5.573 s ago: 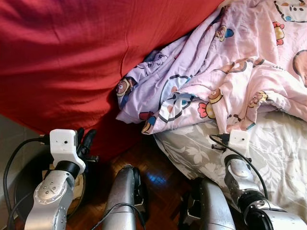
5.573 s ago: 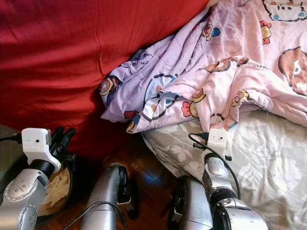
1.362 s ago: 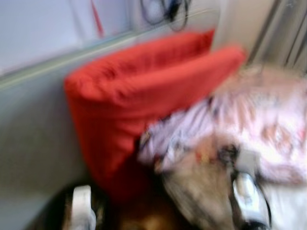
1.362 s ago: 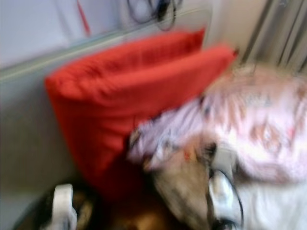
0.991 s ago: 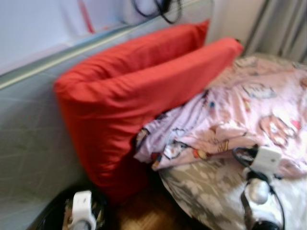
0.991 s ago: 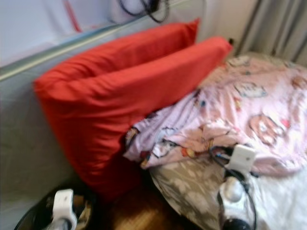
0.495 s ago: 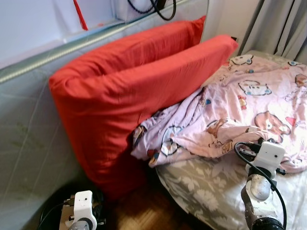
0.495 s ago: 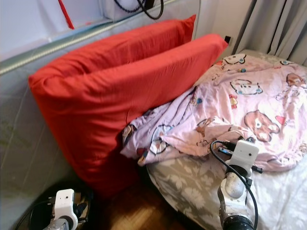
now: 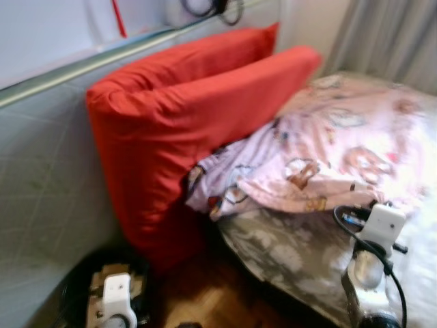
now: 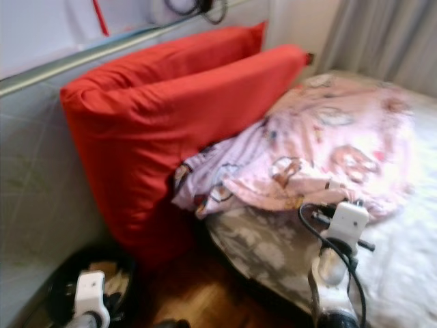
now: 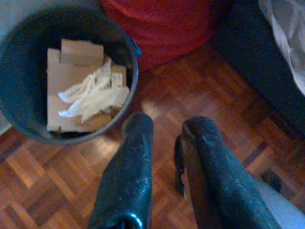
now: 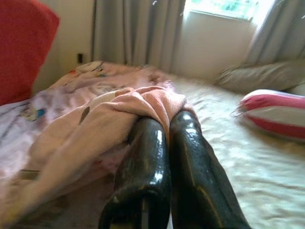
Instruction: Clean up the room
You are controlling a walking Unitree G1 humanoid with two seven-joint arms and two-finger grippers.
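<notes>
A pink cartoon-print blanket point(image 9: 328, 157) lies crumpled on the bed, with one end tucked against one big folded red cushion point(image 9: 177, 116). My right gripper point(image 12: 164, 121) is shut, its tips pinching a fold of the blanket point(image 12: 143, 98) between the fingers. Its white wrist block point(image 9: 384, 227) hovers over the grey floral sheet point(image 9: 287, 256). My left gripper point(image 11: 164, 129) hangs low over the wood floor, open and empty, beside a black bin point(image 11: 125, 45) holding cardboard and crumpled paper point(image 11: 93, 93).
The black bin point(image 9: 78, 287) stands on the parquet between a grey padded wall point(image 9: 48, 178) and the red cushion. Grey curtains point(image 10: 382, 34) hang behind the bed. A striped cushion point(image 12: 274, 112) and a beige pillow point(image 12: 257, 76) lie farther along the bed.
The camera has lifted from a close look at the red cushion and blanket to a wider view, still drifting and blurred. Both arms have moved; nothing was taken or let go.
</notes>
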